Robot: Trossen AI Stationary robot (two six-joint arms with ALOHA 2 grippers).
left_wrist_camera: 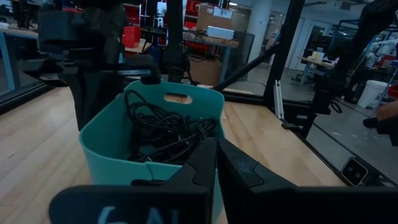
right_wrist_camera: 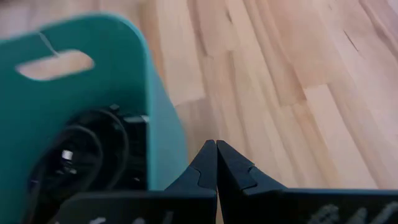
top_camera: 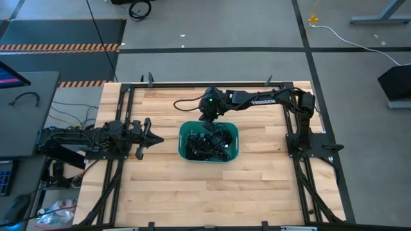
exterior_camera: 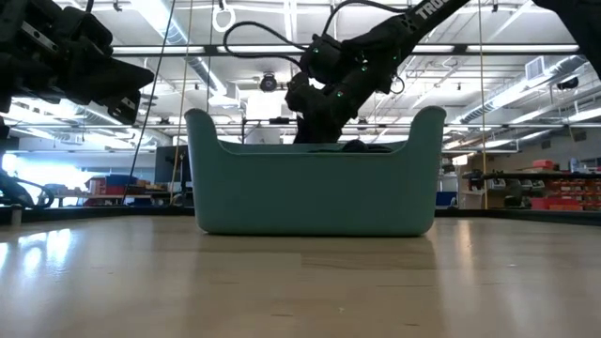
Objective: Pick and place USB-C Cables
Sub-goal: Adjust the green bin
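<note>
The cables (top_camera: 209,144) lay heaped inside the teal tub (top_camera: 234,149), just below the right gripper (top_camera: 207,122). That gripper was clenched, empty, pointing down over the tub's far rim. The left gripper (top_camera: 156,138), also clenched, waited beside the tub.

The teal plastic tub (top_camera: 234,145) sits at the frame's centre on the pale wooden table (top_camera: 192,192). The tangled black USB-C cables (top_camera: 207,145) lie inside it.

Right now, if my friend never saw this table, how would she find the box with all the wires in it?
Look at the wooden table with a dark robot arm on each side. Near its middle stands a teal plastic tub with a handle slot, and the right claw hangs over its far rim. It is the only coloured thing on the wood, and a tangle of black cables fills it.
</note>
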